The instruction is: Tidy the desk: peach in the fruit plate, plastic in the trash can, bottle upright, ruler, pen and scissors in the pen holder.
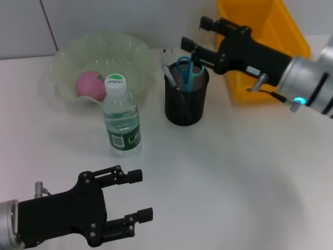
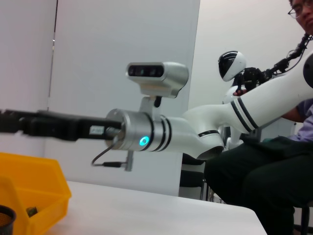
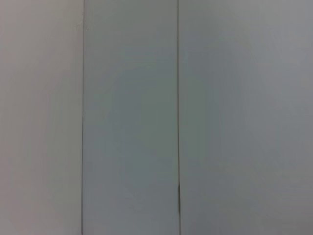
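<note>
On the desk (image 1: 234, 172), from left to right: the left gripper (image 1: 139, 196) hovers low at the near edge, its fingers (image 1: 130, 177) spread apart and holding nothing. Behind it, a pale green fruit plate (image 1: 70, 52) holds the pink peach (image 1: 91, 85). Just in front of the plate stands the bottle (image 1: 121, 117), upright, capped in white, with a green label. Right of the bottle, the black mesh pen holder (image 1: 184, 107) contains blue-handled scissors (image 1: 184, 67) and a pen (image 1: 169, 73); a ruler cannot be made out. The right gripper (image 1: 196, 36) hangs just above and behind the holder's rim, fingers spread, empty. At far right sits the yellow trash can (image 1: 270, 21), partly hidden by the right arm; its contents cannot be seen.
</note>
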Controlling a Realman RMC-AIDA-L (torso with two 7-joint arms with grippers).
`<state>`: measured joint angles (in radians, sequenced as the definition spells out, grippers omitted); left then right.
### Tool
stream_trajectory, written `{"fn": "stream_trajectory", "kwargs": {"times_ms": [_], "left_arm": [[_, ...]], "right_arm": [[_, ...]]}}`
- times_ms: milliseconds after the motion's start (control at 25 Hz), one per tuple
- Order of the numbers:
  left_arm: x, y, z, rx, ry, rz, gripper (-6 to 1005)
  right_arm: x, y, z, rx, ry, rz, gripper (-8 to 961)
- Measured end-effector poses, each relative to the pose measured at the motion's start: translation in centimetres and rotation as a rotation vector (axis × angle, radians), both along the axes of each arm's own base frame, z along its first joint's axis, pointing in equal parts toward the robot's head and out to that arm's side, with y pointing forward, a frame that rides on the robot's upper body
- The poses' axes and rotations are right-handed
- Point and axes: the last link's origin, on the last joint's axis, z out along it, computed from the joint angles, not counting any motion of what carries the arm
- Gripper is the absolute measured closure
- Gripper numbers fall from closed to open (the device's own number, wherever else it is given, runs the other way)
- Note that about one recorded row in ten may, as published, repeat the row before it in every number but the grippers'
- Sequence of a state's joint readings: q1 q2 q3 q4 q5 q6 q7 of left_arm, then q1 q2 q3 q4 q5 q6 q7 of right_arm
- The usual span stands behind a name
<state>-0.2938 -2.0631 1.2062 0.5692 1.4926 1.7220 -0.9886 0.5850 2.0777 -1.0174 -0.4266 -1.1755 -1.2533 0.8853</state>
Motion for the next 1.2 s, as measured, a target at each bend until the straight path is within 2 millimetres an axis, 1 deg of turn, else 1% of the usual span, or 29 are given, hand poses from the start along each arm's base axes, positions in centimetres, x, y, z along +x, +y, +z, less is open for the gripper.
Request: {"fn": "stream_trajectory", "kwargs": {"times_ms": [40, 80, 120, 280, 400, 480, 640, 760, 920, 1200], "left_arm": [[0.0, 0.0, 0.0, 0.0, 0.0, 0.0, 304], [0.0, 0.0, 0.1, 0.004, -0.002, 0.002, 304], [-0.1, 0.0, 0.2, 0.006, -0.003, 0.004, 304], [-0.2, 0.2, 0.5, 0.016, -0.006, 0.011, 304], [-0.3, 0.4, 0.9, 0.039, -0.014, 0.025, 304], [-0.4, 0.4, 1.0, 0.046, -0.017, 0.028, 304], [-0.5, 0.6, 1.2, 0.062, -0.02, 0.035, 305], [-0.5, 0.7, 1.3, 0.065, -0.02, 0.035, 305], [-0.5, 0.7, 1.3, 0.066, -0.019, 0.034, 304], [-0.6, 0.8, 1.4, 0.075, -0.019, 0.037, 305]], "right_arm": [[0.0, -0.3, 0.6, -0.005, 0.024, 0.004, 405], [0.3, -1.0, 1.8, -0.003, 0.054, 0.016, 369], [0.3, -1.0, 1.8, -0.003, 0.054, 0.016, 334], [1.4, -3.2, 4.0, -0.028, 0.057, 0.054, 192], [2.7, -4.9, 5.0, -0.138, -0.002, 0.082, 154], [3.4, -6.2, 5.0, -0.215, -0.048, 0.12, 128], [4.5, -8.8, 4.6, -0.363, -0.145, 0.2, 132], [4.9, -9.8, 4.2, -0.438, -0.176, 0.213, 133], [5.1, -10.3, 3.6, -0.469, -0.179, 0.209, 133], [5.3, -10.6, 3.6, -0.477, -0.17, 0.201, 133]]}}
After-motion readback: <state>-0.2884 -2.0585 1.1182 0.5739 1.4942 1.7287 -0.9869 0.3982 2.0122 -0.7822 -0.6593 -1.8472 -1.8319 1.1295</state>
